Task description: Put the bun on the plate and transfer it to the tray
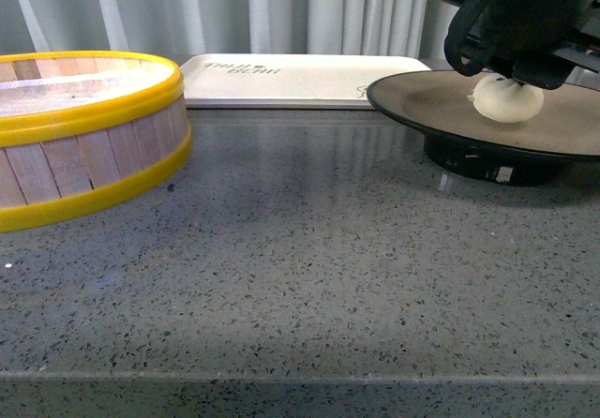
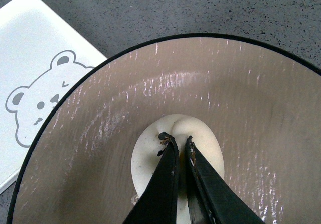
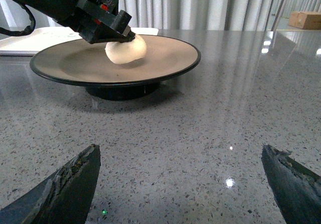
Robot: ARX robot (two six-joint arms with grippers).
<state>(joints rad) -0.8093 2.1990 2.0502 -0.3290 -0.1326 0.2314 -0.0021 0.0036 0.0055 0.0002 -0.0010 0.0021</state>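
Pinching the bun (image 2: 196, 129) on the plate (image 2: 241, 93), left claw (image 2: 175, 139), right claw (image 3: 179, 149) spread wide, visible only in its wrist view.

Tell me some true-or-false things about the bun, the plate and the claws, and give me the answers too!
1. The bun lies on the plate, with the left claw pinching its top. True.
2. The plate sits on the tray. False: it stands on the grey table, next to the tray.
3. The right claw is shut on something. False: it is wide open and empty, low over the table.
4. The tray has a bear drawn on it. True.
5. The steamer basket has a red rim. False: its rims are yellow.
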